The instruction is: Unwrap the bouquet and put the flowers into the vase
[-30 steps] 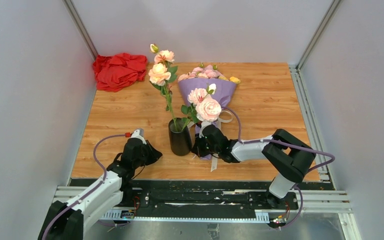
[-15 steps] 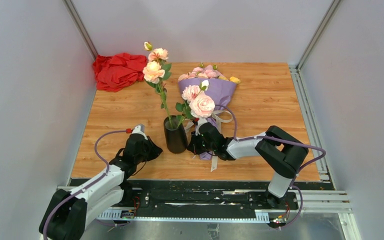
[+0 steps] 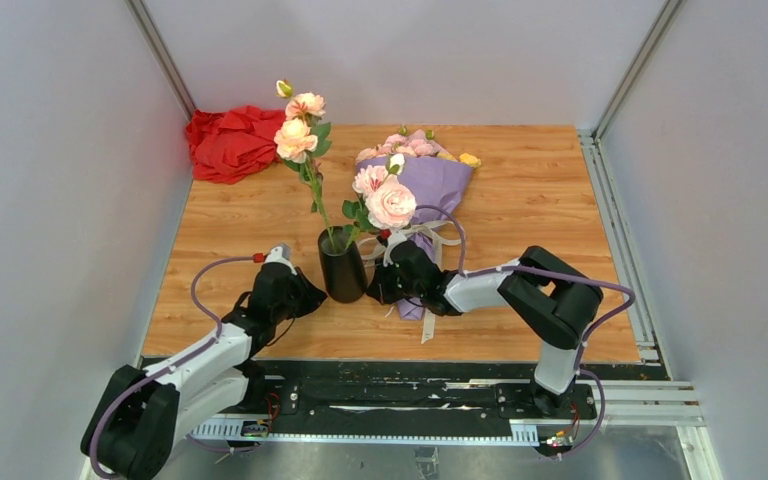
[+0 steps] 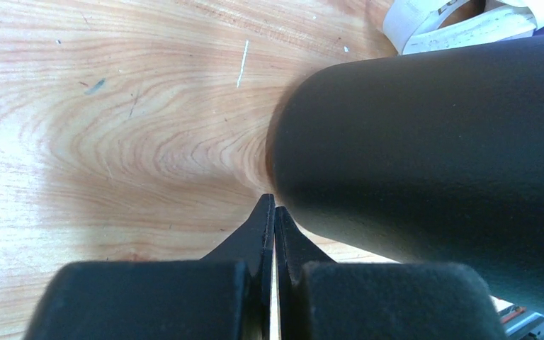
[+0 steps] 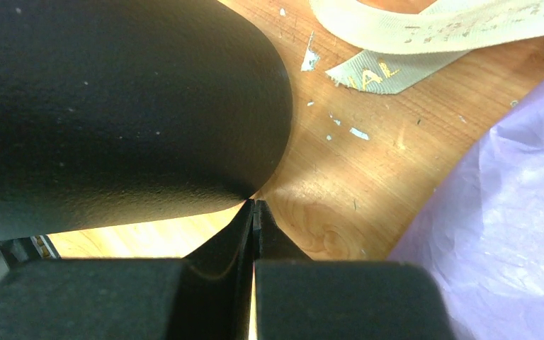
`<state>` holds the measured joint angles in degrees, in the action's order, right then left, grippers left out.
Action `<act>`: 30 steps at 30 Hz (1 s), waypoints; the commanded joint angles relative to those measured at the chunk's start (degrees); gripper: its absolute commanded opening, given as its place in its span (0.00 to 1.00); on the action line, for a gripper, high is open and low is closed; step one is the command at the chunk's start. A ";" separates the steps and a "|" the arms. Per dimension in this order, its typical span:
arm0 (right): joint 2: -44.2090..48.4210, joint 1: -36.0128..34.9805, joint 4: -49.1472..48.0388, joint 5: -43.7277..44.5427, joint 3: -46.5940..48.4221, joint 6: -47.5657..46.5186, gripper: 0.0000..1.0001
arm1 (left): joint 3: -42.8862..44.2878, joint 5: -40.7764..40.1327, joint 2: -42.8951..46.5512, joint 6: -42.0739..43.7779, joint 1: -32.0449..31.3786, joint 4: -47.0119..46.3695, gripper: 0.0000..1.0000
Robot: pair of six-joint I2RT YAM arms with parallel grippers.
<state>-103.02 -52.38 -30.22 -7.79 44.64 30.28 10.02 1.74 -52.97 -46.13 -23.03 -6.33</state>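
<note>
Both pincers are pressed together, pinching nothing. I see my left gripper [image 3: 310,297] with its tips right at the left side of the vase [image 3: 343,270], and my right gripper [image 3: 373,292] at its right side. The vase stands upright, near-centre on the table [image 3: 550,220], holding two tall rose stems [image 3: 312,190]. The bouquet [image 3: 432,185] lies wrapped just far-right of it, flowers [image 3: 412,144] at the far end

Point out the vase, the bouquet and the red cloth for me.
vase [image 3: 343,278], top view, its black side wall.
bouquet [image 3: 440,185], top view, the purple paper cone.
red cloth [image 3: 230,145], top view, middle of the heap.
</note>
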 commanded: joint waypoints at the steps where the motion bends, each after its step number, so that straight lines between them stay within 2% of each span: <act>1: -3.02 -0.71 2.00 -0.09 1.24 -0.05 0.00 | 1.79 -0.95 -1.62 -0.62 -0.35 -2.25 0.00; 30: -11.66 0.46 5.57 -1.48 12.18 -1.61 0.00 | 6.92 -0.89 -16.34 -0.18 -0.35 -8.45 0.00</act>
<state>-111.53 -52.36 -29.50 -9.63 55.51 30.11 15.33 1.04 -67.44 -46.87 -23.03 -12.58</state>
